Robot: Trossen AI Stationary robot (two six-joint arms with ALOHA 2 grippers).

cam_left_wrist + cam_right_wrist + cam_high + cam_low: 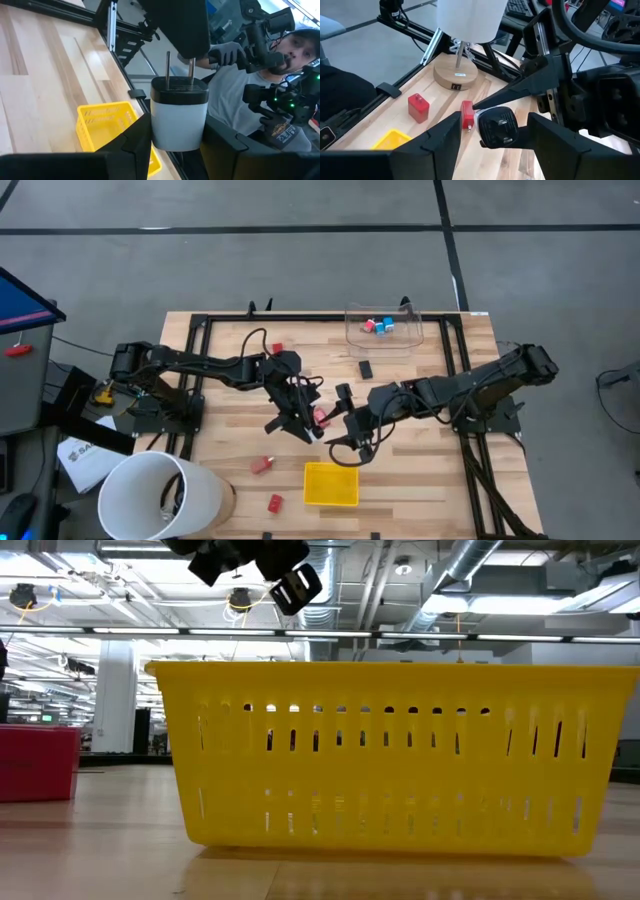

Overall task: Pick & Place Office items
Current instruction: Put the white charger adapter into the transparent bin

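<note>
My left gripper (pixel 300 418) is shut on a white charger plug (pixel 179 120) with a black prong end, held above the table's middle. Facing it from the right, my right gripper (pixel 345 423) is open, with its fingers on either side of the plug's black end (pixel 497 127) and a gap showing on both sides. The yellow tray (pixel 330 483) stands near the front edge. Red office items (pixel 262 465) (pixel 275 502) lie left of the tray, and black ones (pixel 366 368) lie farther back. Blue and red pieces (pixel 378 326) lie in the clear box (pixel 410 330). My left gripper pinches the plug's white body by its two opposite sides (pixel 156 125) between the two fingers (pixel 137 140). It comes nearly level from the table's left. The plug is lifted clear of the table, and its two prongs (pixel 168 65) point away from the gripper toward my right gripper.
A lamp with a white shade (pixel 155 495) and a round wooden base (pixel 456 74) stands at the front left corner. A black frame (pixel 200 320) runs along the table's edges. A person wearing grey gloves (pixel 227 52) shows beyond the table.
</note>
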